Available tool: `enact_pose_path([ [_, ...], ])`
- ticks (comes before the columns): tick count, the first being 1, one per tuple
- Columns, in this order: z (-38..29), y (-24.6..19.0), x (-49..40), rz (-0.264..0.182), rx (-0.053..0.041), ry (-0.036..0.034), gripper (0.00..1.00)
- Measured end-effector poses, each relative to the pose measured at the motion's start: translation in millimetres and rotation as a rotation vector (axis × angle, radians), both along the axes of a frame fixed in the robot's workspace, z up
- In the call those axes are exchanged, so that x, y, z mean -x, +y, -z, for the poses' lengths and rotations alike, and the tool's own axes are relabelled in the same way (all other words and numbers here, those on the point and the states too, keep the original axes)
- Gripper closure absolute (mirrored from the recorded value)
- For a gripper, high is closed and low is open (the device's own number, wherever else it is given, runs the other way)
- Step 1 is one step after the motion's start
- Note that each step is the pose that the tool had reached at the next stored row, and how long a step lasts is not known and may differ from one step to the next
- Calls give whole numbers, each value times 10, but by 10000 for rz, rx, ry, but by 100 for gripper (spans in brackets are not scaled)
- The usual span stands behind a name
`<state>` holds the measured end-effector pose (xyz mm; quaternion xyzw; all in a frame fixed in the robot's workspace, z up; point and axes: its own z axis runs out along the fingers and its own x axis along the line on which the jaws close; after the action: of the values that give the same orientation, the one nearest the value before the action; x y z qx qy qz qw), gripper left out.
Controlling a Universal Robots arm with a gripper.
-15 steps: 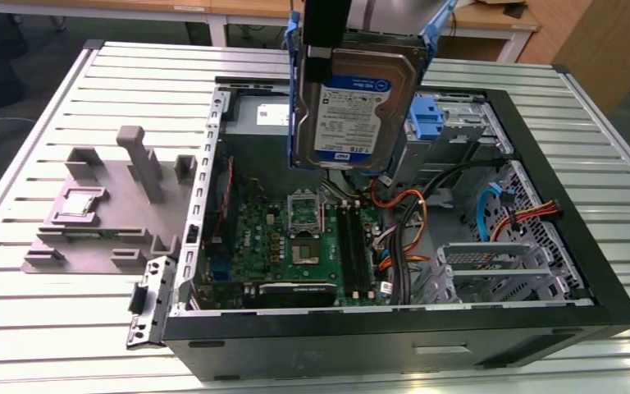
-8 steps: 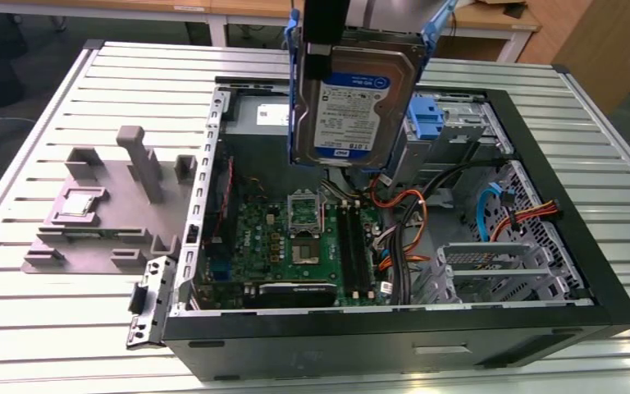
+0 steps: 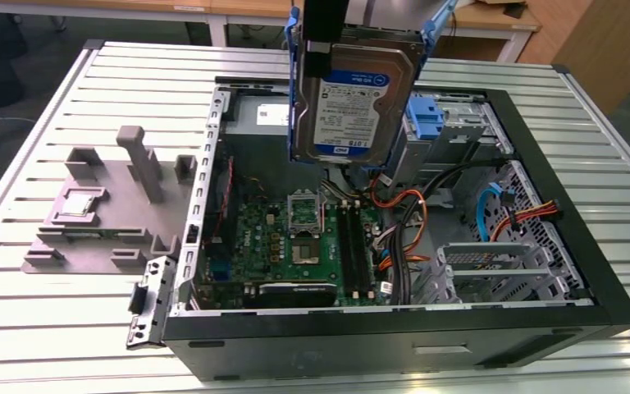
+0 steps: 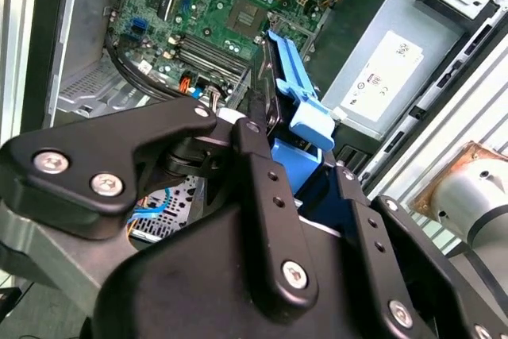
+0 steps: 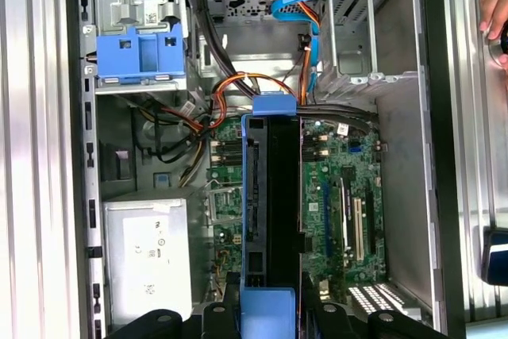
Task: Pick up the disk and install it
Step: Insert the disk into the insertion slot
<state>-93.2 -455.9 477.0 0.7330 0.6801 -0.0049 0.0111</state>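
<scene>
One drive, up in the air, folks! The gripper (image 4: 302,160) has its black fingers (image 4: 262,196) pinched on the disk (image 3: 353,98), one on each side of the blue bracket. That grip is across the broad faces, with one finger on the metal beside the label. The disk hangs on edge with its label turned toward the exterior view, above the open computer case (image 3: 403,324), touching nothing inside as far as I can judge.

The case lies on its side on the slatted table (image 3: 75,328) with the panel off, so everything is reachable from above. In the first wrist view the disk is a dark slab seen edge-on over the motherboard (image 5: 349,196). The grey power supply (image 5: 147,252) is to one side, and the blue caddy (image 5: 135,53) sits in its bay beyond. Picked up, yes. Installed, not yet.
</scene>
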Motion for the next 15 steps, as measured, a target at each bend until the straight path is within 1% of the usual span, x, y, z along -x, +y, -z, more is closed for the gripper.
enact_pose_path([
  [5,0,5,0,0,-9,0,64],
  [6,0,17,0,0,-32,0,64],
  [10,0,21,0,0,-40,0,64],
  [11,0,36,0,-1,-70,0,64],
  [15,0,41,0,0,-79,0,64],
])
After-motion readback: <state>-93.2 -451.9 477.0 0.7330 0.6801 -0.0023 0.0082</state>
